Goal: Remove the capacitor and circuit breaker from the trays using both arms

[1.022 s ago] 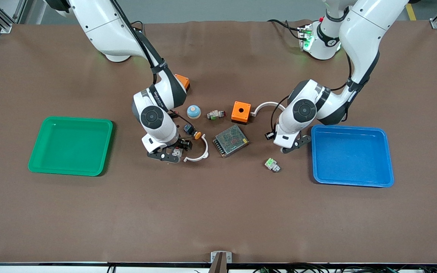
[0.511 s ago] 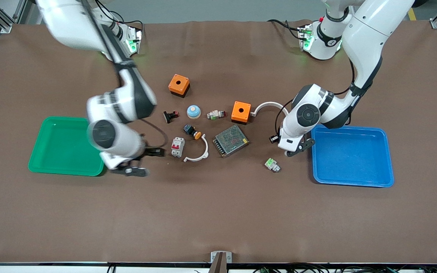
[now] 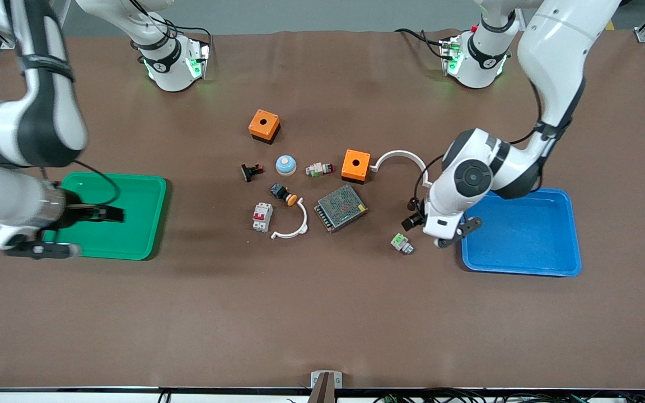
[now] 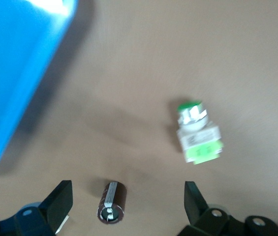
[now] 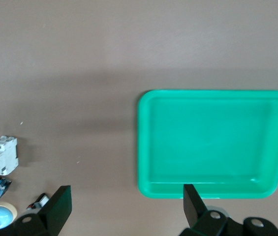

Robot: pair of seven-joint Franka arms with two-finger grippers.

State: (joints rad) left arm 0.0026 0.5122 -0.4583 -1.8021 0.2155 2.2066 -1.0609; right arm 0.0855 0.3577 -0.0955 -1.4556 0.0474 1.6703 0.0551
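The capacitor (image 4: 111,202), a tiny dark cylinder with a silvery stripe, lies on the table between the open fingers of my left gripper (image 4: 127,204). In the front view my left gripper (image 3: 450,235) hovers beside the blue tray's (image 3: 574,235) corner and the capacitor shows just behind its fingers. The breaker (image 3: 262,216), white-grey with red levers, lies on the table beside a white arc; it also shows in the right wrist view (image 5: 1,156). My right gripper (image 3: 42,247) is open and empty over the green tray's (image 3: 157,218) near edge, well away from the breaker.
A white-and-green connector (image 3: 402,243) lies close to the left gripper. A grey mesh-topped box (image 3: 341,207), two orange boxes (image 3: 355,165), a black button with orange cap (image 3: 284,193), a blue-topped knob (image 3: 286,164) and a small switch (image 3: 252,170) sit mid-table.
My right arm swung from over the breaker to the green tray, leaving the breaker on the table. My left gripper moved toward the front camera, beside the blue tray.
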